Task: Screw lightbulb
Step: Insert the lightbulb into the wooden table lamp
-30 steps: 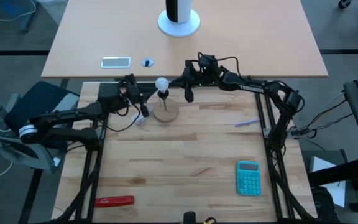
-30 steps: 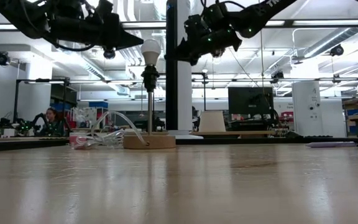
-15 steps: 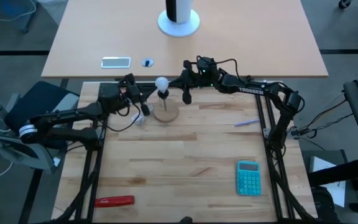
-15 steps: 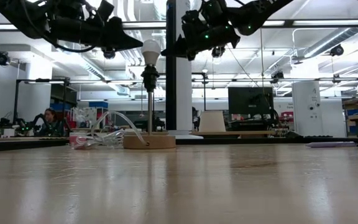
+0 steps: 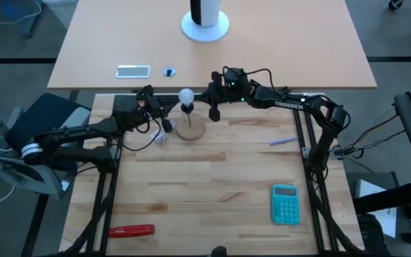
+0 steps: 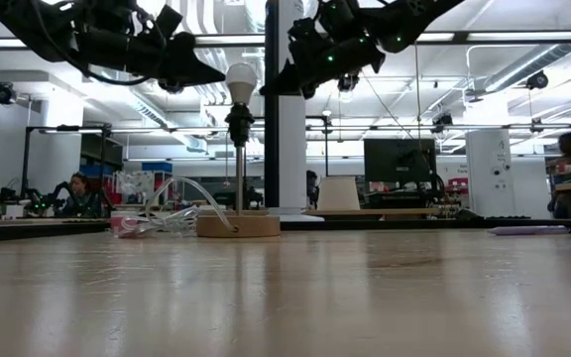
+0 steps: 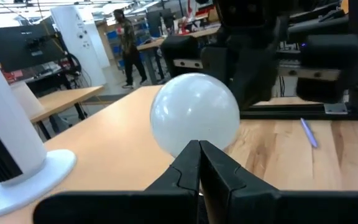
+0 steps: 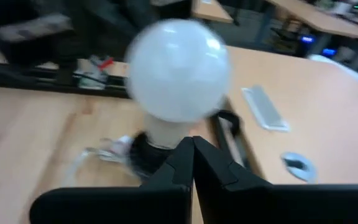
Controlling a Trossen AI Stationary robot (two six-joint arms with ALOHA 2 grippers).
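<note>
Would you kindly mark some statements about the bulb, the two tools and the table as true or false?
1. The bulb sits atop a stand on a round wooden base. True.
2. The right tool grips the bulb. False: it is shut on nothing, beside the bulb.
3. The left tool is shut. True.
4. The calculator lies next to the base. False: it lies far off, near the table's front right.
5. A red item lies near the front left. True.
</note>
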